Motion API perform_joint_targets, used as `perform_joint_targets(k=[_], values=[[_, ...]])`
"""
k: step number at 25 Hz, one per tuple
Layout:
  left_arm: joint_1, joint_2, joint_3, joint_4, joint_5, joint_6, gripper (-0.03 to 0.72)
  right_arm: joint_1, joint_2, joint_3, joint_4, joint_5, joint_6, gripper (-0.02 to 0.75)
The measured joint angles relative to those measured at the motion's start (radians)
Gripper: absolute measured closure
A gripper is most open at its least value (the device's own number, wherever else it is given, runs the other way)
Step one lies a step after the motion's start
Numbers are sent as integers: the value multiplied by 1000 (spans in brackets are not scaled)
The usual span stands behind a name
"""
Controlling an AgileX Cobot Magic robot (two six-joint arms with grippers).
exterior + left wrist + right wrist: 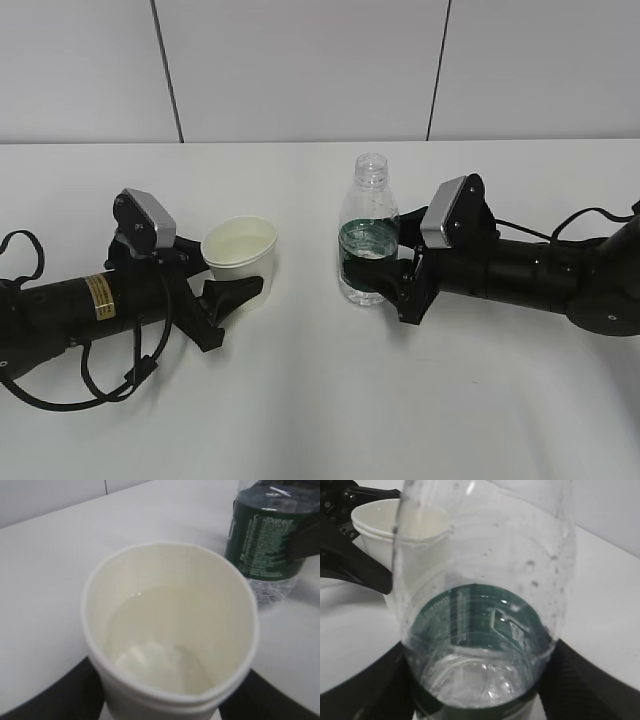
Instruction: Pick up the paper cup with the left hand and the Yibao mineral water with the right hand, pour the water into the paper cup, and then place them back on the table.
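**A:** What worried you at that point?

**B:** Mostly spilling. The paper cup (pixel 240 257) had water in it, and it was on the table (pixel 320 400) between the fingers of my left hand (pixel 222 296). A thin-walled cup like that tips easily, so if one finger dragged on its side while I drew away, I judged it could topple. The Yibao mineral water (pixel 368 232) had no cap and some water low in it, so a knock from my right hand (pixel 400 285) risked the same thing.

**A:** Were you gripping them?

**B:** My left jaws stood fairly wide around the cup, one finger on each side. I couldn't tell from any view whether they pressed the wall or were just clear of it. The right jaws likewise sat around the bottle's lower body at the green label, parted about to its width; whether they were clamping, I couldn't say.

**A:** And the two things themselves?

**B:** The bottle upright on the table, the cup tilted a little toward my left hand; near each other, not touching.
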Motion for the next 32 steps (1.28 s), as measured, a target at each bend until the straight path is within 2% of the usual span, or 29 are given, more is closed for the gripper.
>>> perform_joint_targets(k=[5, 8, 22, 28, 32], values=[[0, 0, 0, -1, 1, -4, 215, 0, 0, 0, 22, 5, -20, 148], [0, 0, 0, -1, 1, -7, 212, 0, 0, 0, 29, 18, -20, 120], [0, -69, 0, 56, 48, -78, 174, 0, 0, 0, 29, 50, 28, 113], [0, -71, 0, 58, 58, -96, 169, -24, 0, 0, 6, 52, 53, 113], [0, -77, 0, 84, 131, -133, 155, -41, -2, 0, -22, 57, 80, 113]])
